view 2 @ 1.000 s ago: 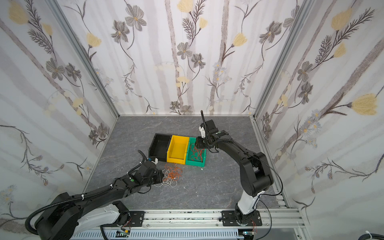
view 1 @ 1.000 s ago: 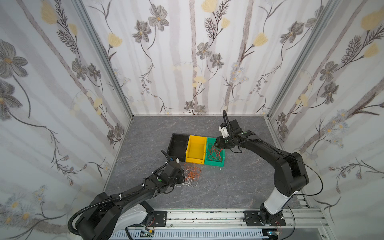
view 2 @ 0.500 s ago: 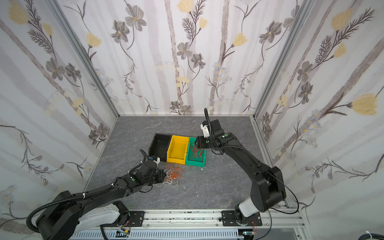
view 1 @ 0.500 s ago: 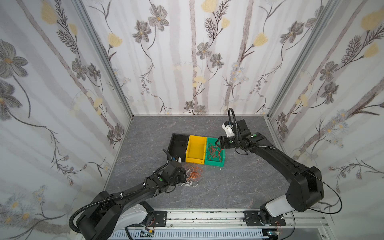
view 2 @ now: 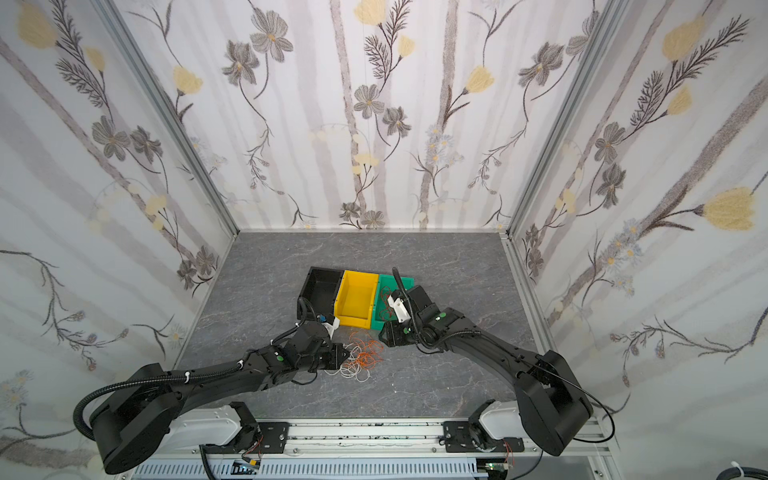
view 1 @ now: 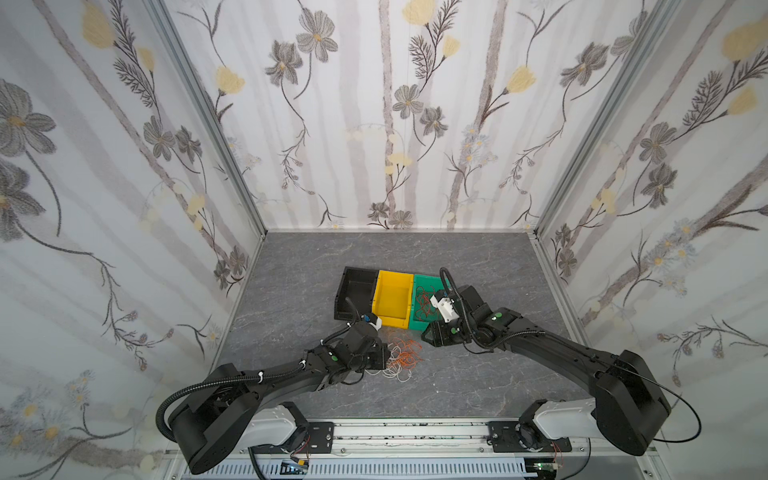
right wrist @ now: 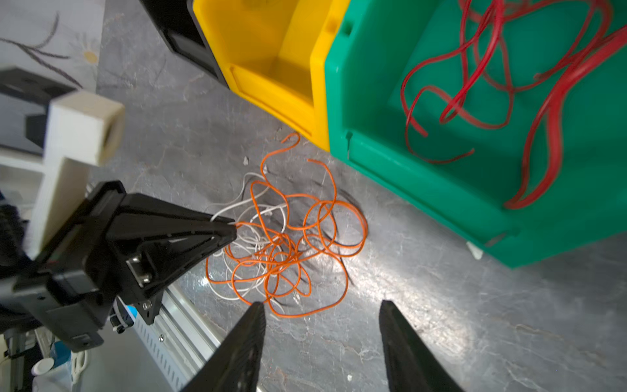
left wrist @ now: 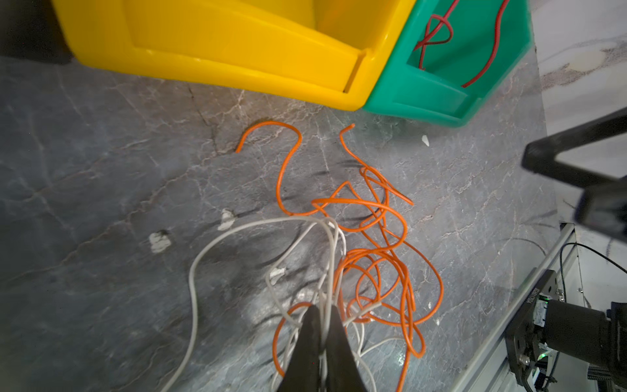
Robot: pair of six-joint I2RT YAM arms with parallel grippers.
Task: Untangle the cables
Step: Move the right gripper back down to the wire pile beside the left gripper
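A tangle of thin orange and white cables lies on the grey floor in front of the bins. My left gripper is shut on white strands of the cables at the tangle's left edge; its tip shows in the right wrist view too. Just right of the tangle, low over the floor, my right gripper is open with nothing between its fingers. Loose red cables lie in the green bin.
Three bins stand side by side behind the tangle: black, yellow and the green one. Small white scraps dot the floor. A metal rail runs along the front edge, and papered walls close in the other three sides.
My right gripper has swung from above the green bin forward and down to the tangle's right side. The left gripper has stayed at the tangle.
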